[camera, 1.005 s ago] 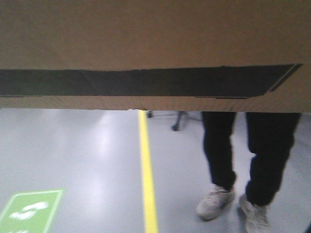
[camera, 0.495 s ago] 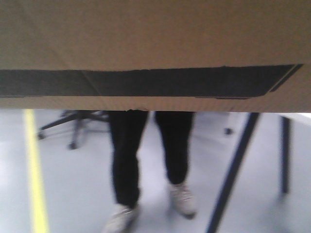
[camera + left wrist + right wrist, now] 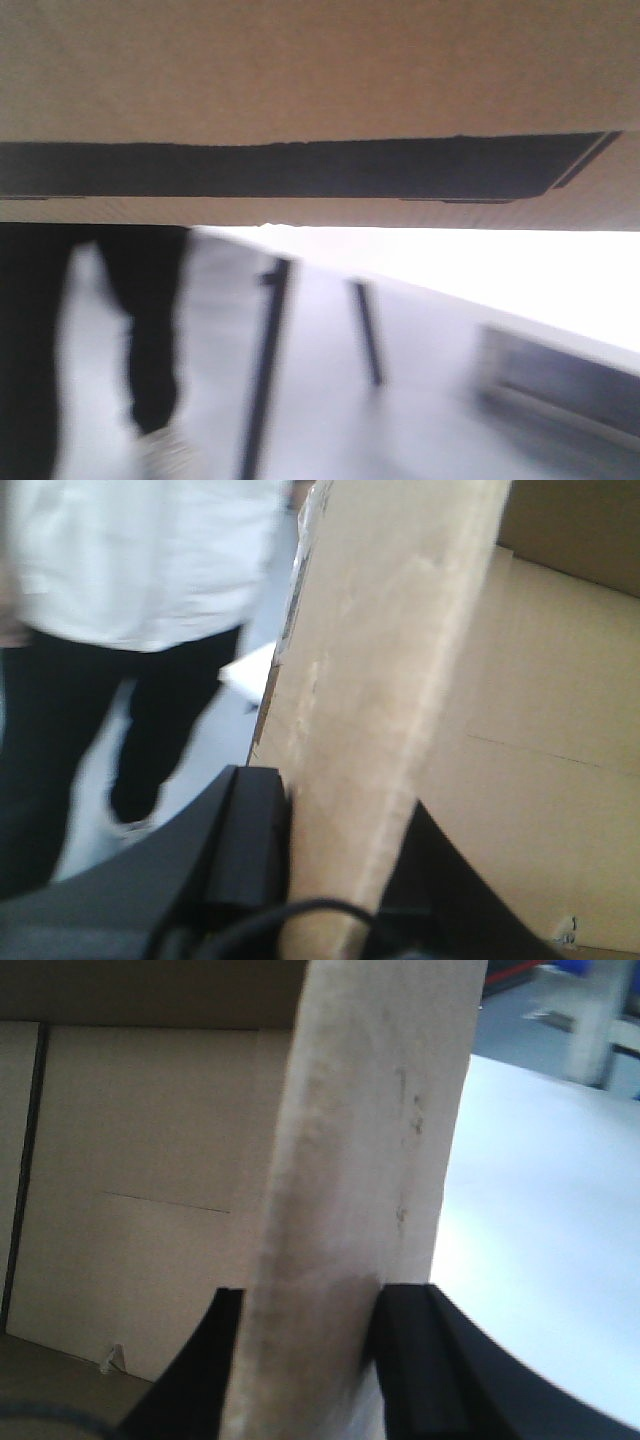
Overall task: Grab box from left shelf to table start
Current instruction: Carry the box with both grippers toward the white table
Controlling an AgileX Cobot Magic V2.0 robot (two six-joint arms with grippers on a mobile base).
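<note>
Box fills top of front view, white table lower right. Left gripper and right gripper each pinch a cardboard wall. Probably bulky and the walls flex, so grip deep.

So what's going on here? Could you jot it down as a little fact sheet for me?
Held item: brown cardboard box with a black band
Left hand: clamped on a box panel
Right hand: clamped on a box panel
Nearby surface: white table, beside the box
Bystander: person in white top, dark trousers
Picture quality: blurred
</note>
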